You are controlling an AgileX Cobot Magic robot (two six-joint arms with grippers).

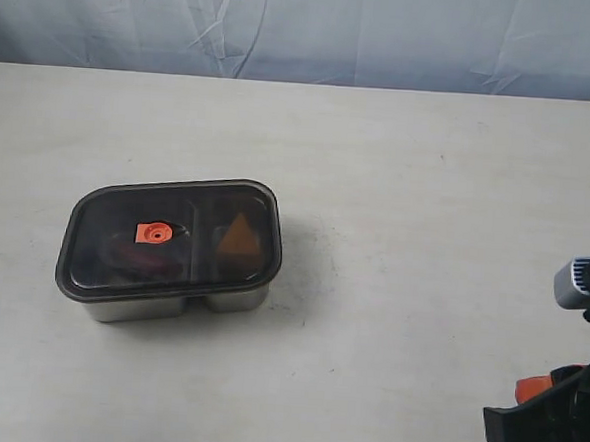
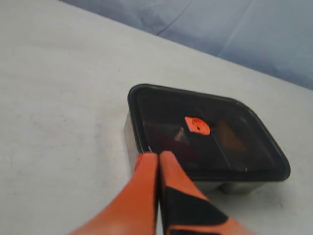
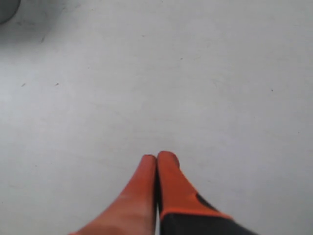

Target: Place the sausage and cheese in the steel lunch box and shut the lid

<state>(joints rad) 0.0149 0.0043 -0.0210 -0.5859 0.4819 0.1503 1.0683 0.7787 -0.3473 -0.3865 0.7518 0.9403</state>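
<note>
The left gripper (image 2: pixel 159 156) is closed on nothing, pointing at the lid (image 2: pixel 205 134). The exterior view shows no arm near the box, so it hangs clear of it. The right gripper (image 3: pixel 156 157) is also closed and empty, over bare table (image 3: pixel 146 73); its arm sits at the lower right of the exterior frame, well apart from the box.

The box (image 1: pixel 129 306) stands left of centre in the exterior view with the lid (image 1: pixel 171 235) lying flat over it, orange valve (image 1: pixel 154 233) on top. Through the dark plastic the cheese (image 1: pixel 239 238) shows in the right compartment. A dim reddish shape in the left one looks like the sausage (image 1: pixel 141 257).

Loading seems done. What remains, at most, is a press on the lid to seat it, since I cannot tell whether its seal is home.
</note>
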